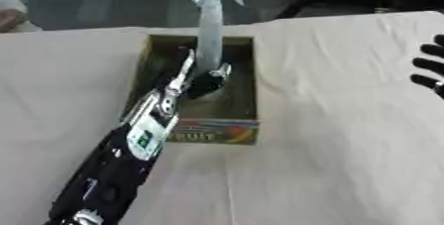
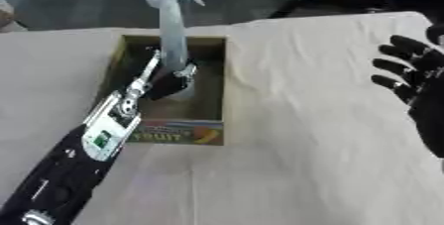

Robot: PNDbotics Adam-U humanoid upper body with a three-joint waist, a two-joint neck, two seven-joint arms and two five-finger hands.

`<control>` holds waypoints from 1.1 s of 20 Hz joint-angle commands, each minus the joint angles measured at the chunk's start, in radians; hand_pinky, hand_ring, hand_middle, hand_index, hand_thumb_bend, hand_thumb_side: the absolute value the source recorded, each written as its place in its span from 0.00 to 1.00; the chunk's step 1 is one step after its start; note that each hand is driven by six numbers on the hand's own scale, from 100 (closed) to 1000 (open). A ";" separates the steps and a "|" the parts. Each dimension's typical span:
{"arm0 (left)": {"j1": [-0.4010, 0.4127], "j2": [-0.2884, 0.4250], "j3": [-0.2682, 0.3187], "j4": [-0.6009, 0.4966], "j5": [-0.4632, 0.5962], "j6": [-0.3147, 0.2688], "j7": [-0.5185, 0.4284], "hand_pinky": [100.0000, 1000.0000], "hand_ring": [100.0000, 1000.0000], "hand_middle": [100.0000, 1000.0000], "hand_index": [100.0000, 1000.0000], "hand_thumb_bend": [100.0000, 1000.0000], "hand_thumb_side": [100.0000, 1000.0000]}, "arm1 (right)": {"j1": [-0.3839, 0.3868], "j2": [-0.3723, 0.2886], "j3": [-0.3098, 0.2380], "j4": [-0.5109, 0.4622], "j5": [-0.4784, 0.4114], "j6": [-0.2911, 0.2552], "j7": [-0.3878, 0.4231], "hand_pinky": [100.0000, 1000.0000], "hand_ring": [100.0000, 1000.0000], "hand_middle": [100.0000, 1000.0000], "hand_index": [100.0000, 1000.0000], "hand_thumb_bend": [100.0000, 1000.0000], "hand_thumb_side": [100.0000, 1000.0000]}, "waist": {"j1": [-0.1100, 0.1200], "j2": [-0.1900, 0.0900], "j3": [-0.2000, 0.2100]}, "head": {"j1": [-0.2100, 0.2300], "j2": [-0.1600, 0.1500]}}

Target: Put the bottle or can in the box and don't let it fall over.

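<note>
Pale cloth covers the table (image 2: 304, 169), creased in places, and beyond its far edge lies a dark floor with blurred clutter.

Reaching in from the lower left, the robot's left hand (image 1: 193, 81) is down inside the box (image 1: 246, 70), with its fingers curled round the lower part of a tall clear bottle (image 1: 209, 35). One finger stands up along the bottle's left side, and another part of the hand shows at the bottle's right. The black arm (image 1: 117, 164) behind it carries a white panel with a small green mark near the wrist, and it crosses over the box's near left corner.

The bottle stands upright in the box, close to the middle of the floor, and its top rises well above the rim, past the table's far edge in both views. Its upper end looks pale and irregular; what it is cannot be made out. Whether the base touches the box floor is hidden by the hand.

The box is an open-topped cardboard carton, brown inside, with a colourful printed strip on its near wall. Apart from the bottle and the hand, nothing else shows inside it.

At the right edge of the table, well apart from the box, the robot's right hand (image 2: 416, 78) hangs open, black fingers spread and pointing toward the left.
</note>
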 commanded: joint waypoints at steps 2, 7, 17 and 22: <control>-0.003 0.025 0.030 -0.028 -0.010 0.032 -0.026 1.00 0.80 0.70 0.95 0.00 0.46 | -0.003 -0.023 -0.010 -0.022 -0.005 -0.004 -0.006 0.81 0.83 0.78 0.81 0.00 0.91 | -0.007 -0.026 0.004 | -0.005 -0.006; 0.014 0.054 0.048 -0.079 0.120 0.034 -0.049 1.00 0.83 0.73 0.95 0.00 0.66 | 0.007 -0.026 -0.015 -0.021 -0.002 -0.016 0.006 0.81 0.83 0.78 0.81 0.00 1.00 | -0.004 -0.031 0.012 | -0.023 -0.001; 0.015 0.080 0.044 -0.128 0.078 0.061 -0.032 1.00 0.82 0.72 0.95 0.00 0.74 | 0.005 -0.028 -0.012 -0.023 -0.002 -0.029 0.028 0.81 0.83 0.78 0.81 0.00 0.66 | -0.004 -0.032 0.016 | -0.026 0.000; 0.016 0.077 0.057 -0.124 0.076 0.065 -0.019 1.00 0.82 0.71 0.93 0.00 0.27 | 0.005 -0.030 -0.010 -0.023 -0.007 -0.040 0.071 0.81 0.83 0.78 0.81 0.00 0.45 | -0.005 -0.034 0.016 | -0.027 -0.003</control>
